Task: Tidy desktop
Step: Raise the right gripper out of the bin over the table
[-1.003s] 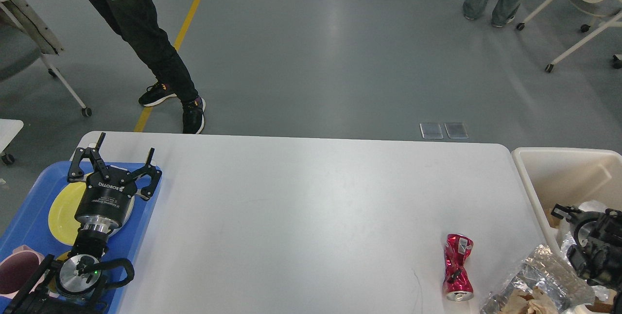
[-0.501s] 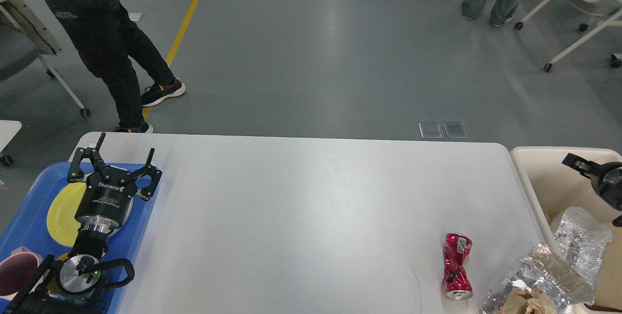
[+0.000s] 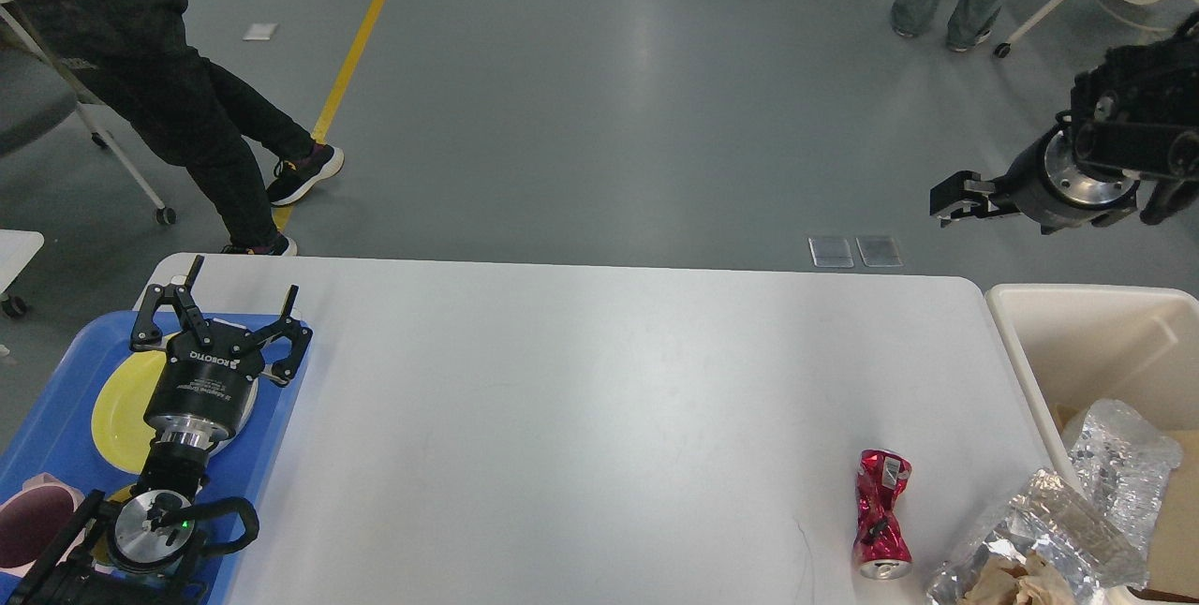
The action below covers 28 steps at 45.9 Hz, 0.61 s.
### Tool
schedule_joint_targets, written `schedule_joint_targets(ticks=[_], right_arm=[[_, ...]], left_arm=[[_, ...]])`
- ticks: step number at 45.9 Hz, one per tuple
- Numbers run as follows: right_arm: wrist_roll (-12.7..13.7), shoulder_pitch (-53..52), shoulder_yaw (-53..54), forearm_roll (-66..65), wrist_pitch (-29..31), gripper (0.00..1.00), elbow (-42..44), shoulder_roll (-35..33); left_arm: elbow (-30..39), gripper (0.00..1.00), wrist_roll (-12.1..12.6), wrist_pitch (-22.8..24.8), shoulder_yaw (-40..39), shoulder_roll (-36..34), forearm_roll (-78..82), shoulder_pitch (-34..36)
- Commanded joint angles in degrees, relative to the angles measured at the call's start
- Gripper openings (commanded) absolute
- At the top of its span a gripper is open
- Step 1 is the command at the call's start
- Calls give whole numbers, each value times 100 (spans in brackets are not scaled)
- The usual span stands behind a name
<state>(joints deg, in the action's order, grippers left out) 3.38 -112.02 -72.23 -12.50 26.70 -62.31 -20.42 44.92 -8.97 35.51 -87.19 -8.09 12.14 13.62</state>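
the white desktop is spread across the lower view, flanked by a blue tray and a cream bin. the left gripper is held wide open and empty above the tray, while the right gripper is raised beyond the bin, its finger spread not discernible. a crushed red can is seen lying near the desktop's right edge.

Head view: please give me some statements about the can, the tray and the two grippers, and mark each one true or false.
1. The crushed red can lies on the desktop. True.
2. The left gripper is shut on a plate. False: it is open, empty, above the blue tray.
3. The right gripper is inside the cream bin. False: it is raised, beyond the table.
4. A yellow plate lies in the tray. True.
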Motion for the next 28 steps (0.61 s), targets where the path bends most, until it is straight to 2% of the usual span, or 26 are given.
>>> schedule_joint_targets(ticks=[1,7,13,21,25,28], right_arm=[[22,-1110,-45,11,861,100,-756,591],[22,-2113,95,466,1811,100,-1371,803],[22,-2886,43,1048,2286,100,-2302,821],[75,-3169,201,1039,2243,99,-3366,724],[84,-3029,113,1083,2120,84,-3402,645],[84,-2923,-62,1083,1875,84,-3393,636]], left_arm=[[-1,96,-9,0,1,0,-1,0],[-1,96,-9,0,-8,0,-1,0],[-1,96,-9,0,-8,0,-1,0],[-1,96,-9,0,-8,0,-1,0],[-1,96,0,0,-8,0,-1,0],[-1,96,-9,0,-8,0,-1,0]])
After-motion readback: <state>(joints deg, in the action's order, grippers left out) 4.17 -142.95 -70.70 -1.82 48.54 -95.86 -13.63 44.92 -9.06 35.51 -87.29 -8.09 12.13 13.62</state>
